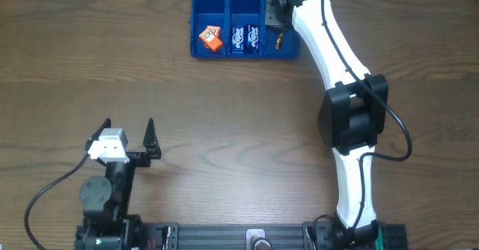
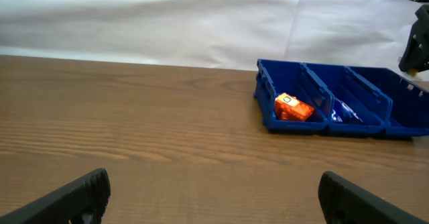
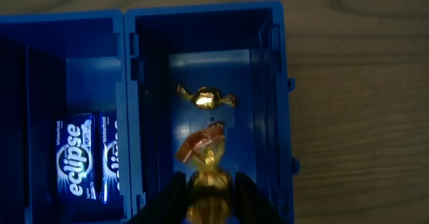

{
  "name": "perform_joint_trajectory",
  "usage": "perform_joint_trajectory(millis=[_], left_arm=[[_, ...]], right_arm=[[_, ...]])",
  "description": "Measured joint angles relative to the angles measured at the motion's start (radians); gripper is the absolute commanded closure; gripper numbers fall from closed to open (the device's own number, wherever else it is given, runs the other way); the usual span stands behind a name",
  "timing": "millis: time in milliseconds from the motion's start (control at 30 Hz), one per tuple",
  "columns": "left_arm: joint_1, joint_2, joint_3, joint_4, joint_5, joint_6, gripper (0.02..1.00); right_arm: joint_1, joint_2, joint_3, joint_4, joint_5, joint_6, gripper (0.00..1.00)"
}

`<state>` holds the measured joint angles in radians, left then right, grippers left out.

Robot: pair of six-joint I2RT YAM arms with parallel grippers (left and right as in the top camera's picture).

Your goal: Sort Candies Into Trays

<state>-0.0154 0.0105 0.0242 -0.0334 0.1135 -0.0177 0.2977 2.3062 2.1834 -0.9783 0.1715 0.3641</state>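
A blue three-compartment tray (image 1: 194,25) lies at the table's far side. Its left bin holds two orange candies (image 1: 211,39), its middle bin blue packs (image 1: 245,37). My right gripper (image 3: 211,192) hangs over the tray's (image 3: 201,13) right bin, opening to release a gold-wrapped candy (image 3: 204,167). Another gold candy (image 3: 206,98) lies on that bin's floor, just beyond the first one. My left gripper (image 1: 127,134) stands open and empty near the left arm's base, far from the tray (image 2: 295,127). From there an orange candy (image 2: 292,107) is visible in the nearest bin.
Bare wood table surrounds the tray on all sides. The right arm (image 1: 337,63) stretches diagonally from the bottom right up to the tray. A white wall rises behind the table's far edge (image 2: 134,56).
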Motion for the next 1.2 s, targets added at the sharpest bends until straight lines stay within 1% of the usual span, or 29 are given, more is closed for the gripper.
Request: perform_joint_trajectory(millis=[33, 100, 133, 233, 333, 400, 467, 633, 667, 700, 833, 933, 1067, 1100, 1200], left_arm=[[0.000, 0.000, 0.000, 0.000, 0.000, 0.000, 0.020], [0.000, 0.000, 0.000, 0.000, 0.000, 0.000, 0.020], [0.000, 0.000, 0.000, 0.000, 0.000, 0.000, 0.020], [0.000, 0.000, 0.000, 0.000, 0.000, 0.000, 0.023], [0.000, 0.000, 0.000, 0.000, 0.000, 0.000, 0.020], [0.000, 0.000, 0.000, 0.000, 0.000, 0.000, 0.020], [0.000, 0.000, 0.000, 0.000, 0.000, 0.000, 0.020], [0.000, 0.000, 0.000, 0.000, 0.000, 0.000, 0.023], [0.000, 0.000, 0.000, 0.000, 0.000, 0.000, 0.023], [0.000, 0.000, 0.000, -0.001, 0.000, 0.000, 0.020], [0.000, 0.000, 0.000, 0.000, -0.001, 0.000, 0.020], [0.001, 0.000, 0.001, -0.001, 0.000, 0.000, 0.020], [0.001, 0.000, 0.001, -0.002, 0.000, 0.000, 0.020], [0.001, 0.000, 0.001, -0.002, 0.000, 0.000, 0.020], [0.001, 0.000, 0.001, -0.001, 0.000, 0.000, 0.020]], right_arm=[[0.000, 0.000, 0.000, 0.000, -0.003, 0.000, 0.336], [0.000, 0.000, 0.000, -0.001, -0.009, -0.001, 0.242], [0.000, 0.000, 0.000, -0.001, -0.012, -0.004, 0.224], [-0.002, -0.002, -0.001, 0.001, -0.018, -0.010, 0.001], [-0.003, -0.042, -0.046, 0.012, -0.013, -0.021, 0.003], [-0.007, -0.143, -0.131, 0.029, -0.001, -0.029, 0.003], [-0.018, -0.307, -0.255, 0.070, 0.018, -0.044, 0.003], [-0.054, -0.774, -0.570, 0.132, 0.105, -0.067, 0.003], [-0.054, -0.916, -0.673, 0.132, 0.129, -0.070, 0.003], [-0.053, -0.991, -0.758, 0.194, 0.136, -0.072, 0.003], [-0.053, -1.350, -1.220, 0.336, 0.147, -0.081, 0.003], [-0.061, -1.539, -1.478, 0.469, 0.153, -0.087, 0.003], [-0.112, -1.749, -1.731, 0.616, 0.135, -0.091, 0.003], [-0.137, -1.822, -1.801, 0.666, 0.119, -0.091, 0.003], [-0.155, -1.933, -1.907, 0.770, 0.085, -0.092, 0.003]])
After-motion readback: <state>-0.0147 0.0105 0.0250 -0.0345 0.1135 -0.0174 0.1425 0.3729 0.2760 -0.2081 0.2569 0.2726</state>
